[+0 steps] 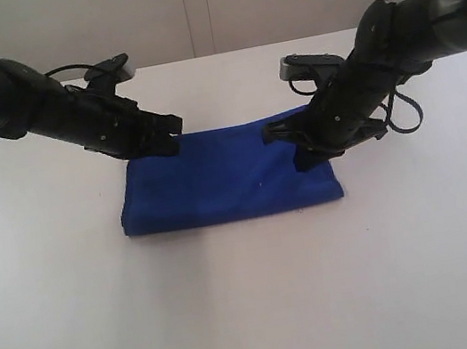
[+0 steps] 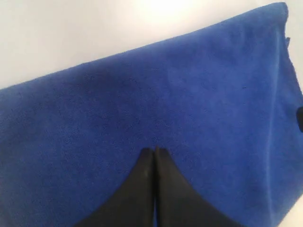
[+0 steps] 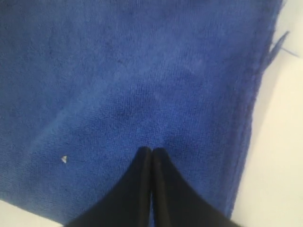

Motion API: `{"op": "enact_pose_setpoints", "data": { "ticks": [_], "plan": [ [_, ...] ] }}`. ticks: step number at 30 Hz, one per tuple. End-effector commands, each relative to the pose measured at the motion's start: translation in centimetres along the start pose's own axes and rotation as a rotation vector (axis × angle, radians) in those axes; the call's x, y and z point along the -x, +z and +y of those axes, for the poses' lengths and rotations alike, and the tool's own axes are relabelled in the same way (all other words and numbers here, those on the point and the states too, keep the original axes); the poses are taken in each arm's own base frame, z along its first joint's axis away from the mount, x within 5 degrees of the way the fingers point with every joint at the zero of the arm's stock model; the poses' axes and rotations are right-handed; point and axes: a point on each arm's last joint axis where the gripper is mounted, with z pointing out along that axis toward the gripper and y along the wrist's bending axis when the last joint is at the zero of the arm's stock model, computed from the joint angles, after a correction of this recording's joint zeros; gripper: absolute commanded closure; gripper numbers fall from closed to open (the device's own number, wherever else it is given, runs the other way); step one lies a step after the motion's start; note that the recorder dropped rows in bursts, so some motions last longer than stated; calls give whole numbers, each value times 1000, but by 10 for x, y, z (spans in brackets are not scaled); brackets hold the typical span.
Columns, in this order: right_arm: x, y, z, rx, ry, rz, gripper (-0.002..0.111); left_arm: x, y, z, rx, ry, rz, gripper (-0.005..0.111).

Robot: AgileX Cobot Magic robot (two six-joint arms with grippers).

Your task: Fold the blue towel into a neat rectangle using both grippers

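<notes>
The blue towel (image 1: 226,185) lies flat on the white table as a folded, wide rectangle. My left gripper (image 1: 174,133) is in the air above the towel's far left corner. In the left wrist view its jaws (image 2: 155,150) are shut, tips together above the towel (image 2: 165,94), with no cloth seen between them. My right gripper (image 1: 303,158) sits over the towel's right end. In the right wrist view it (image 3: 151,149) is shut too, tips above the fuzzy towel (image 3: 142,71) near its side edge. A loose thread (image 3: 279,45) sticks out at one corner.
The white table (image 1: 258,315) spreads all around the towel, with a pale wall behind it. A small white speck (image 3: 64,159) lies on the cloth. Both dark cabled arms reach in from the upper left and upper right.
</notes>
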Motion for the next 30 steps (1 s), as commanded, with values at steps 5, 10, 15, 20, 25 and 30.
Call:
{"op": "enact_pose_setpoints", "data": {
  "ticks": [5,10,15,20,25,30],
  "plan": [
    [-7,14,-5,-2,-7,64,108,-7,15,7,10,-21,18,107],
    [-8,14,-6,-11,-24,76,108,-16,27,15,19,-33,51,107],
    [-9,14,-5,-10,-22,86,108,-18,30,17,29,-26,59,107],
    [-10,14,-5,-9,-18,89,108,-23,31,22,69,-5,81,107],
    [-13,13,-5,-5,-19,125,108,-29,36,26,81,-25,97,107],
    [-16,13,-7,-28,-50,157,108,-30,37,27,80,-43,101,107]
  ]
}}
